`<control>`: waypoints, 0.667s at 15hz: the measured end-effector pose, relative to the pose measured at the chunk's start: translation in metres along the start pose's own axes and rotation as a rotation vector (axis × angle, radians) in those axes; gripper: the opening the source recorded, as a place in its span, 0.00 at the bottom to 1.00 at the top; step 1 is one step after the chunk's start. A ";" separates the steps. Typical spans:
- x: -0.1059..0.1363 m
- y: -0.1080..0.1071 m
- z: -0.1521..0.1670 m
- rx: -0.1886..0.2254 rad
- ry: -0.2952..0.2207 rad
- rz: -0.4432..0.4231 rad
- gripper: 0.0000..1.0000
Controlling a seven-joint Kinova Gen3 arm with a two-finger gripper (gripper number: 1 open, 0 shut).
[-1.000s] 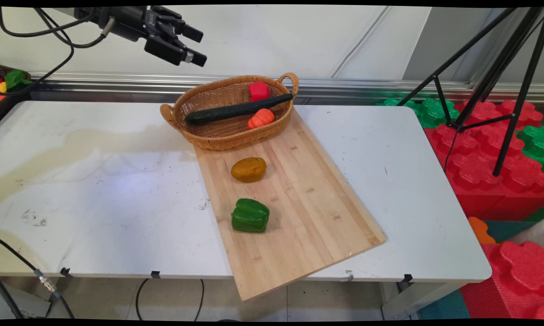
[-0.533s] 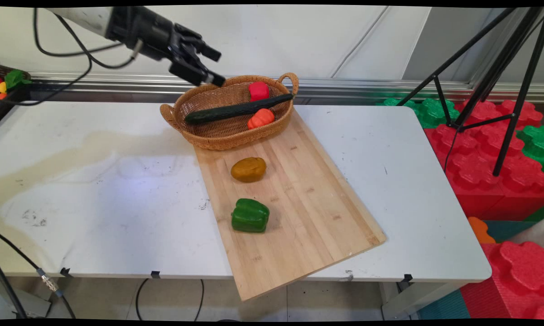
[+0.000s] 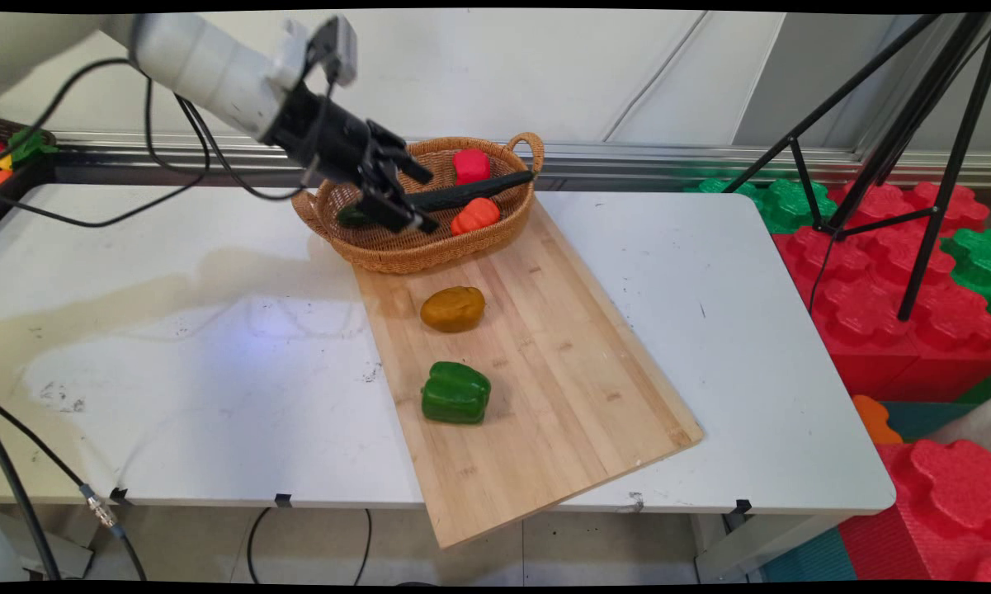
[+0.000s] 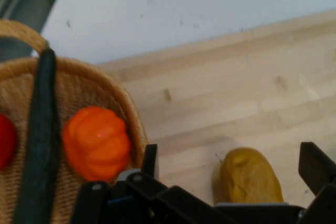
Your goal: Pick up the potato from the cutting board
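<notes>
The gripper (image 3: 419, 200), released and grasping nothing, is hanging at upper centre above the basket (image 3: 396, 247), pointing toward the potato (image 3: 453, 308) lying mid-frame on the board (image 3: 561, 363).

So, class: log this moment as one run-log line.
end effector: open, empty | over wicker basket | cucumber inside | potato on cutting board

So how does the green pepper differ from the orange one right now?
The green pepper lies on the wooden board, out in the open; the orange pepper sits inside the wicker basket, beside the cucumber. The green one is farther from the open hand. Both are lobed bell-pepper shapes, ungrasped.
</notes>
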 end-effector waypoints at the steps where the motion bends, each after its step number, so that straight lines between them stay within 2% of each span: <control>1: -0.003 0.003 0.010 -0.007 -0.019 0.001 1.00; 7: -0.014 0.018 0.056 -0.037 -0.098 -0.013 1.00; 10: -0.017 0.022 0.074 -0.038 -0.128 -0.021 1.00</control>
